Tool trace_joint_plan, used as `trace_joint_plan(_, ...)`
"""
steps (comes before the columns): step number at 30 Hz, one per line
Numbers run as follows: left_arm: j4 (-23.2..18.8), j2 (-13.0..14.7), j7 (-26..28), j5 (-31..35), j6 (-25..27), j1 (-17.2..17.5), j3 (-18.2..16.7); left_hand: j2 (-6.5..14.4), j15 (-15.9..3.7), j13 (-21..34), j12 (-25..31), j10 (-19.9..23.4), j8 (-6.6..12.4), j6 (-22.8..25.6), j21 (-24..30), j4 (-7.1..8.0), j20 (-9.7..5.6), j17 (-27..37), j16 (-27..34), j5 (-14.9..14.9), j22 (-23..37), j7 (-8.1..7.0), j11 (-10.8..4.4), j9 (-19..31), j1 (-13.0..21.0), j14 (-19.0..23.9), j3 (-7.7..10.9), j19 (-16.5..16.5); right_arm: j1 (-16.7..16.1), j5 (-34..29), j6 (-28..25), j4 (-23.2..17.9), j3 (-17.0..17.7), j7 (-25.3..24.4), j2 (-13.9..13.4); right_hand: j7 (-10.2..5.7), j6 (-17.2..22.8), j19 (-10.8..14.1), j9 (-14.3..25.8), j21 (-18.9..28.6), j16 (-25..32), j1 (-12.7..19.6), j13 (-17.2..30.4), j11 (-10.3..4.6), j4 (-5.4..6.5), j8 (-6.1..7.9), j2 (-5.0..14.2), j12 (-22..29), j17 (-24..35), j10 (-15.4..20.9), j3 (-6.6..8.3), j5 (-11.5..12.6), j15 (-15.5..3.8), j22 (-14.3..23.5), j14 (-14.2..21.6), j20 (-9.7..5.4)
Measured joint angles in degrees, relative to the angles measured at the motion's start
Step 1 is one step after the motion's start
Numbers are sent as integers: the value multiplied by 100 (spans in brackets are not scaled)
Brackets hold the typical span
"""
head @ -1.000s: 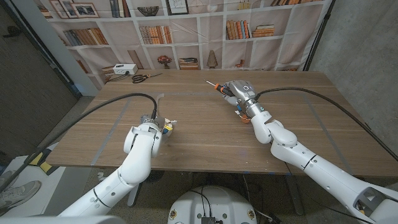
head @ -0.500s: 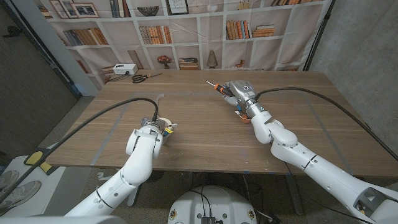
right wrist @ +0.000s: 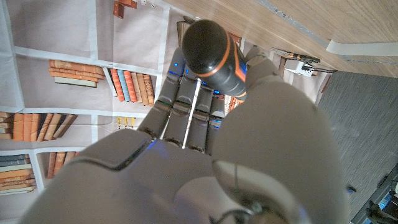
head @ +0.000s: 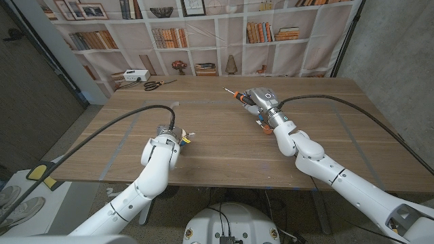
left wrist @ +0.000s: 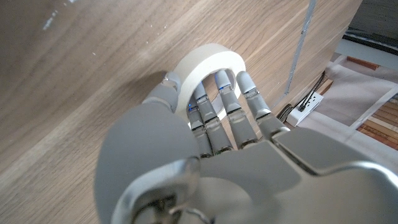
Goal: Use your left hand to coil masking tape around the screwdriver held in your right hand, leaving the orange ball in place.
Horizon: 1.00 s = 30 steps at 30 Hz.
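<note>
Left hand (left wrist: 205, 134) curled around a white ring-shaped roll of masking tape (left wrist: 205, 65), fingers (left wrist: 227, 102) reaching through the roll's opening, thumb against its outer side; roll just above or touching the wooden table (left wrist: 74, 74), contact not clear. In the head view, same left hand (head: 171, 139) low over the near left part of the table (head: 224, 156), a bit of the tape (head: 183, 138) peeking out beside it.

Right hand (right wrist: 205, 124) closed on a screwdriver with a black handle and an orange band (right wrist: 214, 56), handle end jutting out between thumb and fingers. In the head view, right hand (head: 261, 102) raised over the far middle of the table, the screwdriver (head: 234, 94) pointing with its thin shaft toward the far left, well apart from the tape.

Beyond, at the table's far left corner, a pair of black-handled scissors (head: 154, 85) beside a white box (head: 135, 75). Behind the table, a printed bookshelf backdrop (head: 203, 27).
</note>
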Motion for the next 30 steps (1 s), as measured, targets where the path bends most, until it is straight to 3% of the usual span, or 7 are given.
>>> trace_joint_plan(3,138,84,220,-31,13,-15,133,-47,122,215,172,227,196,227,346,-41,-65,-1,376,-17,0,227,193,6,363,209,-51,119,3,-10,-34,0,-3,29,1,0,0,-19,0,3,-42,0,0,-1,0,0,0,0,26,1,0,22,0,-4,0,19)
trace_joint_plan(12,266,179,887,-237,171,33,211,-254,271,656,336,442,362,563,1196,12,-217,-1,645,-14,17,499,409,219,689,380,-171,639,17,-22,-66,0,-18,62,11,-1,0,-60,5,22,-53,0,26,-8,9,0,0,-21,28,8,-24,22,-10,-26,9,0)
trace_joint_plan(20,299,231,1815,-872,467,351,51,-303,273,853,356,501,357,933,1461,28,-227,-1,647,75,9,524,468,198,864,377,-261,732,36,-63,-124,-1,-40,111,35,-1,0,-61,5,66,-72,0,26,-8,17,-1,0,-21,53,8,-32,21,-10,-26,9,0)
trace_joint_plan(25,203,150,2746,-1567,627,577,-163,-338,274,927,402,556,384,1200,1528,46,-217,9,933,90,-18,522,488,217,926,377,-312,742,57,-80,-153,-3,-62,129,64,-2,0,-87,32,67,-99,0,26,-8,16,-6,0,-43,53,9,-33,21,-10,-32,9,26)
trace_joint_plan(26,172,118,2949,-1754,654,634,-225,-350,274,942,403,558,384,1224,1551,51,-217,153,945,84,-26,540,488,209,939,377,-317,742,62,-85,-156,-3,-67,131,72,-2,0,-87,32,67,-100,0,26,-8,10,-6,0,-43,53,9,-40,20,-10,-46,9,26)
trace_joint_plan(28,128,78,3224,-2003,687,704,-304,-359,274,990,422,624,384,1313,1582,59,-217,1218,949,77,-27,532,464,209,947,377,-341,741,68,-85,-156,-3,-73,131,77,-2,0,-87,32,84,-105,1,25,-9,9,-6,-1,-43,53,9,-40,20,-10,-53,9,26)
trace_joint_plan(30,79,40,3638,-2352,723,763,-377,-365,274,997,436,641,384,1325,1600,52,-217,1422,971,87,-35,523,465,210,953,378,-349,741,77,-94,-172,-3,-79,137,88,-2,0,-87,32,109,-113,8,25,-8,9,-6,-8,-43,74,9,-40,19,-10,-54,9,26)
